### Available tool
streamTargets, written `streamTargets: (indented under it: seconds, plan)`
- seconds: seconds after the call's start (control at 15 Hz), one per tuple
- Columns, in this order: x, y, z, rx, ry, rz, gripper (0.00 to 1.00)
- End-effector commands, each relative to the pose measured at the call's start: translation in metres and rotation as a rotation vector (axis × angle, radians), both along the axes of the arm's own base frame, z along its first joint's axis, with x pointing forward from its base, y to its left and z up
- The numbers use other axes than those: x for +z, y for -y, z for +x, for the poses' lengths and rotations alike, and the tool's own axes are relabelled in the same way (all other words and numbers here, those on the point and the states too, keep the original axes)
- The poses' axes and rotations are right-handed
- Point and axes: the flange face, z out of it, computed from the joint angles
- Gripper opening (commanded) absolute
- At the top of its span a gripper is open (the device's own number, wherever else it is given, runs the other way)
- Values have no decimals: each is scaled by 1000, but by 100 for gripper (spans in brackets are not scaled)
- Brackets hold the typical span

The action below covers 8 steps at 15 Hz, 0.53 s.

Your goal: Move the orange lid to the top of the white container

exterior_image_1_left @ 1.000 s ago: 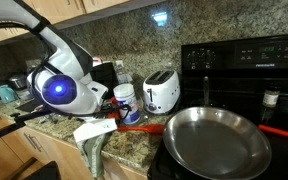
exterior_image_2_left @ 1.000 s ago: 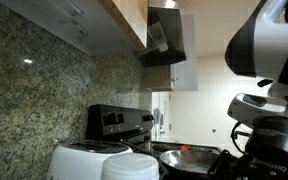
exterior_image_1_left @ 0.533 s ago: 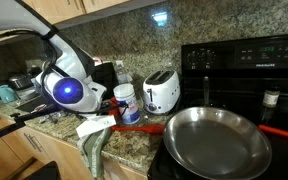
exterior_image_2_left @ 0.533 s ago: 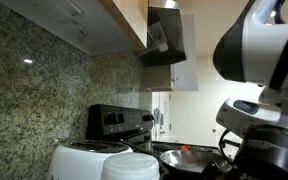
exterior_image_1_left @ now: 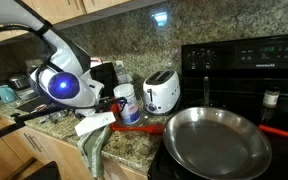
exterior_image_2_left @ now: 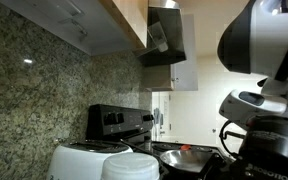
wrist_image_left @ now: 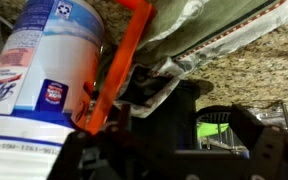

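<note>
The white container point(exterior_image_1_left: 127, 101) is a small jar with a blue-and-white label, standing on the granite counter beside the toaster. It fills the left of the wrist view point(wrist_image_left: 39, 70). The orange lid point(wrist_image_left: 119, 68) shows there as a thin orange edge slanting along the jar's side. In an exterior view it is an orange strip point(exterior_image_1_left: 144, 127) at the jar's foot. My gripper point(wrist_image_left: 209, 132) is open, its dark fingers point(wrist_image_left: 156, 110) just right of the lid's edge with nothing between them. It sits low, left of the jar point(exterior_image_1_left: 110, 99).
A white two-slot toaster point(exterior_image_1_left: 162, 91) stands right of the jar, and shows in the near foreground point(exterior_image_2_left: 84, 160). A large steel pan point(exterior_image_1_left: 216, 140) lies on the black stove point(exterior_image_1_left: 249, 60). Crumpled cloth lies under the arm. A dish rack point(wrist_image_left: 219, 125) is behind the fingers.
The arm's body shifted slightly sideways. The jaws stayed open, and the jar and the lid have not moved.
</note>
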Motion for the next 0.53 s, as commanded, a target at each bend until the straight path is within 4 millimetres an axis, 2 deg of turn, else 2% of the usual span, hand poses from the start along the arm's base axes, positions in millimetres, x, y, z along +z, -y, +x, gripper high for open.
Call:
streamTargets:
  seconds: [0.0, 0.27, 0.47]
  plan:
    - [3, 17, -26, 11, -9, -66, 100]
    - [5, 30, -36, 25, -8, -101, 100]
    - [20, 32, -24, 23, 34, -91, 100]
